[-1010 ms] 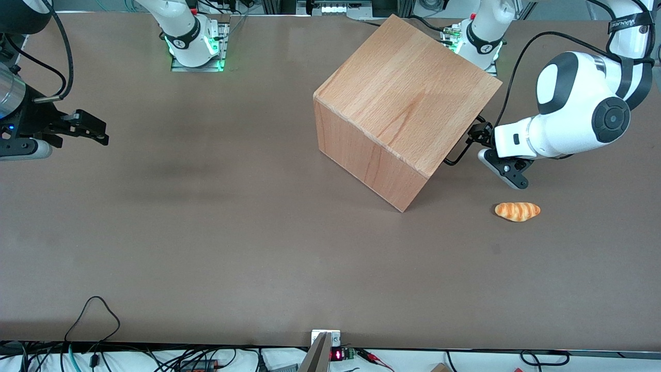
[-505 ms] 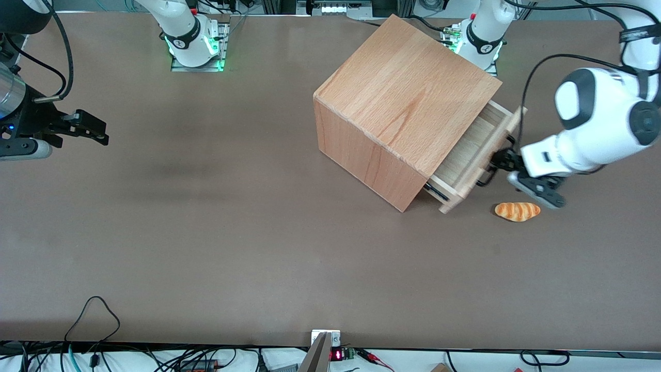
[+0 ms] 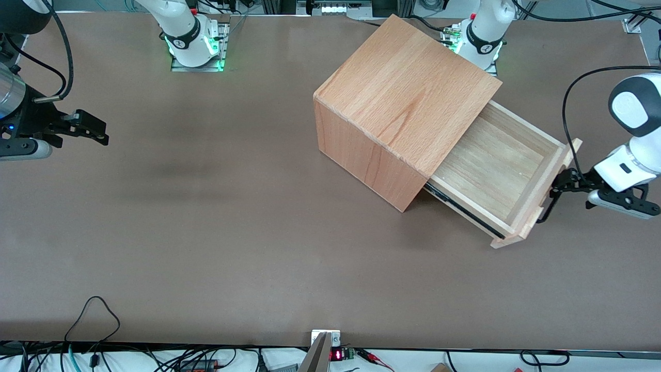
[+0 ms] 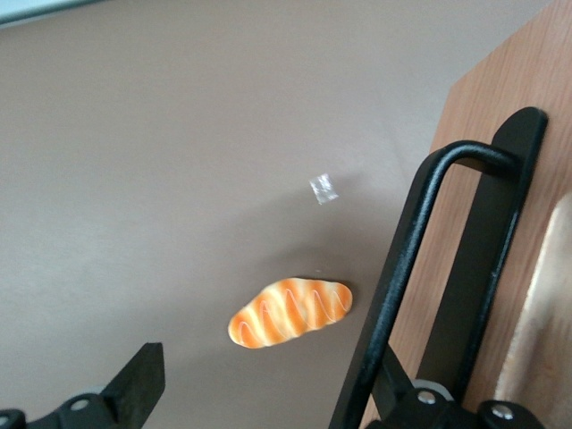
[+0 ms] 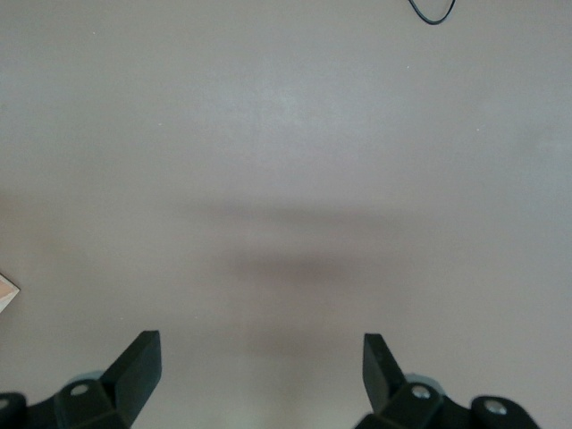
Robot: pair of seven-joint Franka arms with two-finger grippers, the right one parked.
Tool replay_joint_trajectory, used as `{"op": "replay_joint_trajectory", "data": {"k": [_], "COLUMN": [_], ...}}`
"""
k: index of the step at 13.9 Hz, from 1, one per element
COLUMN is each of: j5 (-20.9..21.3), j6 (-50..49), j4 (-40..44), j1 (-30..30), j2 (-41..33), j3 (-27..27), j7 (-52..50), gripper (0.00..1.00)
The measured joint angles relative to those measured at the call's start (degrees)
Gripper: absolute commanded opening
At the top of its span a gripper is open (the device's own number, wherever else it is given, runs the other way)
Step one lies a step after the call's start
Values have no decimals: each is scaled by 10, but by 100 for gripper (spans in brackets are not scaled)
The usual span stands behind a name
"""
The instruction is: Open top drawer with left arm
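The top drawer (image 3: pixel 493 173) stands pulled far out of the wooden cube cabinet (image 3: pixel 408 98), and its bare wood floor shows. Its thin black handle (image 3: pixel 546 208) sits on the front panel (image 4: pixel 500 116). The left arm (image 3: pixel 632 139) reaches in from the working arm's end of the table. My gripper (image 3: pixel 562 184) is at that handle. In the left wrist view the gripper (image 4: pixel 268 398) is open, its fingers wide apart. The handle bar (image 4: pixel 402 259) runs just inside one finger (image 4: pixel 398 398); the other finger (image 4: pixel 138 384) hangs free above the table.
A small orange bread roll (image 4: pixel 290 313) lies on the brown table (image 3: pixel 206 232) below the gripper, close to the drawer front; the front view does not show it. A tiny clear scrap (image 4: pixel 323 189) lies near it.
The drawer went from shut to far out of the cabinet. My gripper travelled with the handle toward the working arm's end of the table. The drawer now covers the roll in the front view.
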Motion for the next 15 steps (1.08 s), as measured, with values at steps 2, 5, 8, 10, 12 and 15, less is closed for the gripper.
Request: {"op": "replay_joint_trajectory", "data": {"k": [2, 5, 8, 10, 12, 15], "j5": [0, 2, 32, 54, 69, 86], "j6": [-33, -138, -245, -303, -352, -408], "j4": [29, 109, 177, 203, 212, 212], "j1": [0, 0, -2, -5, -12, -17], "j2": [10, 8, -6, -23, -50, -88], "j3": [1, 4, 4, 4, 3, -4], "j7": [-5, -47, -105, -158, -214, -292], "gripper": [100, 100, 100, 100, 100, 100]}}
